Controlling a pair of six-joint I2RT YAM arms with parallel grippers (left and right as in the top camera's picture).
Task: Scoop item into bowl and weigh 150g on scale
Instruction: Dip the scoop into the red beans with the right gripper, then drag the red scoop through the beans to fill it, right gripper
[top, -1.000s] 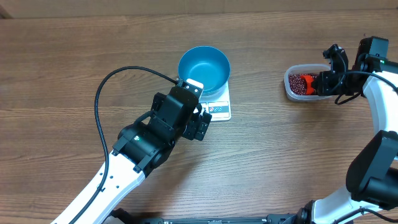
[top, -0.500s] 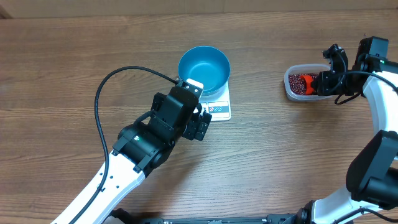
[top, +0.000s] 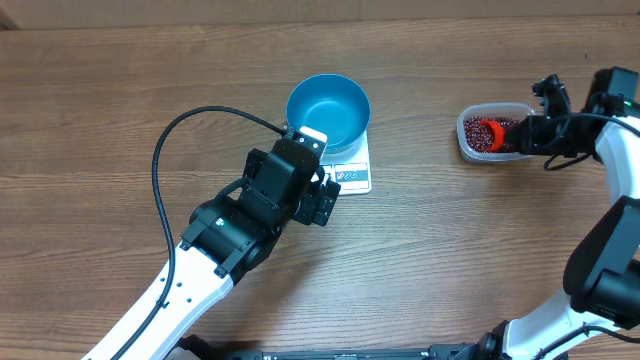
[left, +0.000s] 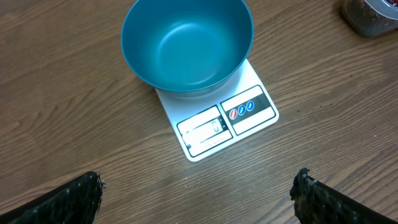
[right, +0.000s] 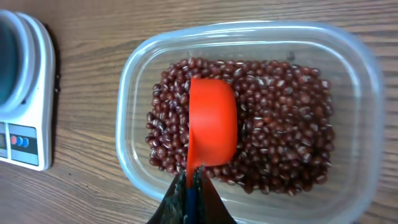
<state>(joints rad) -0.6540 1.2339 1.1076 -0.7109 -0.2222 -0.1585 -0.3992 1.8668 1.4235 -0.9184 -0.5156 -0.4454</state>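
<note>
The teal bowl (top: 328, 112) stands empty on the white scale (top: 356, 179), whose display panel faces the near side. My left gripper (top: 326, 198) hovers just in front of the scale, open, with nothing between its fingertips (left: 74, 199); the bowl (left: 186, 43) and scale (left: 245, 112) lie ahead of it. At the right, dark red beans (right: 280, 137) fill a clear tub (right: 367, 124). My right gripper (right: 191, 180) is shut on the handle of an orange scoop (right: 212, 121) whose cup rests in the beans. From overhead the scoop (top: 488, 131) shows inside the tub (top: 465, 140).
A black cable (top: 165, 160) loops over the table left of the left arm. The scale's edge (right: 28, 93) shows at the left of the right wrist view. Bare wooden tabletop (top: 420, 250) lies between scale and tub.
My right wrist has shifted to the right and the scoop has moved slightly within the tub. The left arm, bowl and scale have not moved.
</note>
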